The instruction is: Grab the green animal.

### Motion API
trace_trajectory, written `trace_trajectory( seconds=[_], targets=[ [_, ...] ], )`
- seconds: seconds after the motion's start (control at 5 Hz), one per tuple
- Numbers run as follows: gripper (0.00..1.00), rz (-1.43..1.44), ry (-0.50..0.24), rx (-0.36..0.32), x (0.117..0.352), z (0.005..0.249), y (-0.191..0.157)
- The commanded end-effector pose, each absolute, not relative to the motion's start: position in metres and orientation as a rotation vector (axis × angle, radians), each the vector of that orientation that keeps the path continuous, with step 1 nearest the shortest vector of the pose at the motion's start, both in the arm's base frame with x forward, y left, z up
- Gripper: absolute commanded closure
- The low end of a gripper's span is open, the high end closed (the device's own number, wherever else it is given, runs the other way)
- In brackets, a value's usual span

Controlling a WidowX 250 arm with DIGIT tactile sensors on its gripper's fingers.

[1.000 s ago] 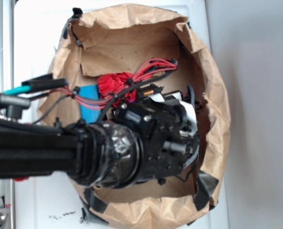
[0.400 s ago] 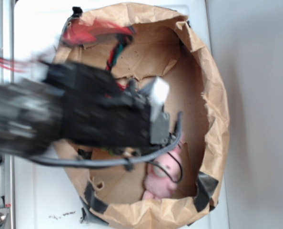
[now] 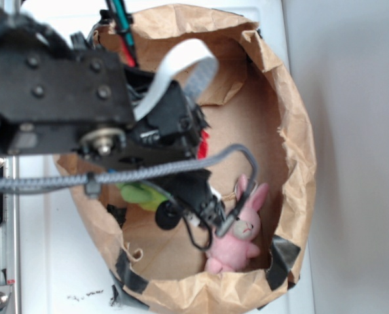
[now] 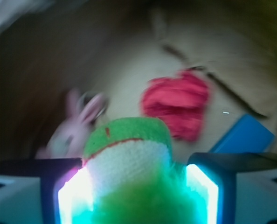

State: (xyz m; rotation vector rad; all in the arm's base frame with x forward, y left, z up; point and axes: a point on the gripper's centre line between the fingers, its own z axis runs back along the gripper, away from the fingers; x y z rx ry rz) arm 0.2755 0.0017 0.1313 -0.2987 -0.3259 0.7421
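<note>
Because the fingers (image 4: 137,186) pinch the green animal (image 4: 129,163) from both sides, it sits clamped between them over the paper bag (image 3: 293,150), with the pink bunny (image 3: 237,235) lying beside it.

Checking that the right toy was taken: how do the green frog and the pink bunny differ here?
The green plush frog sits between the pincer fingers; the pink plush bunny lies free in the paper bag. The frog is lime green with a pale face; the bunny is pink with long ears. Both are small fuzzy plush toys.
</note>
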Motion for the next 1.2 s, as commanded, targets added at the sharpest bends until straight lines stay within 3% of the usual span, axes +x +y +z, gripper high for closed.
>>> trace_trajectory(
  seconds=[0.0, 0.2, 0.6, 0.8, 1.0],
  targets=[
    [1.00, 0.382, -0.392, -0.154, 0.284, 0.177, 0.027],
    [1.00, 0.326, -0.322, -0.131, 0.278, 0.191, 0.037],
    [1.00, 0.219, -0.322, -0.019, 0.267, 0.202, 0.046],
    [1.00, 0.230, -0.384, -0.042, 0.259, 0.200, 0.051],
    [1.00, 0.255, -0.388, -0.063, 0.261, 0.200, 0.051]
  ],
)
